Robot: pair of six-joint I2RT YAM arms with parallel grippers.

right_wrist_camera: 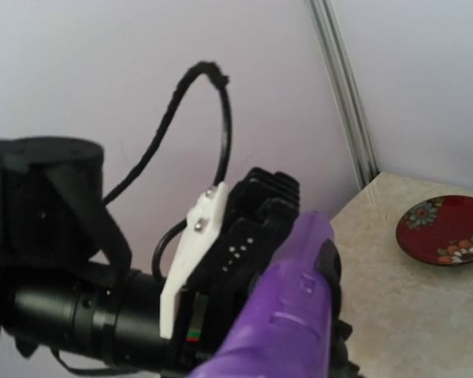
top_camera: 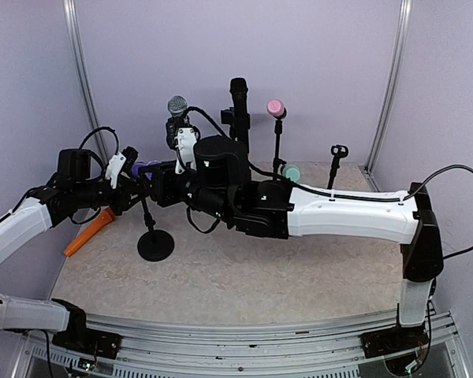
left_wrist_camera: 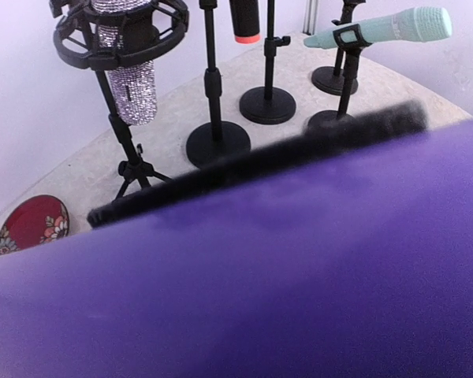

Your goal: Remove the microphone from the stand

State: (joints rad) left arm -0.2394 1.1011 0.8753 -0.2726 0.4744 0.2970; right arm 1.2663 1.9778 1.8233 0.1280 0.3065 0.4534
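The purple microphone [top_camera: 147,167] lies level on top of a thin black stand, whose round base [top_camera: 155,246] rests on the table. My left gripper [top_camera: 124,168] comes in from the left and is closed on the stand just below the microphone. In the left wrist view the purple body [left_wrist_camera: 284,276] fills the lower frame and hides my fingers. The right wrist view shows the purple microphone [right_wrist_camera: 288,315] rising from the bottom edge, with the left gripper's black-and-white fingers [right_wrist_camera: 256,213] against it. My right gripper [top_camera: 170,187] is at the microphone's right side, with its jaws hidden.
Behind stand a glittery silver microphone [left_wrist_camera: 130,71] in a shock mount, a black microphone [top_camera: 238,98], a pink one [top_camera: 276,106], a teal one [left_wrist_camera: 378,27] and an empty clip stand [top_camera: 339,151]. An orange microphone [top_camera: 91,235] lies at the left. A red plate [right_wrist_camera: 445,230] is nearby.
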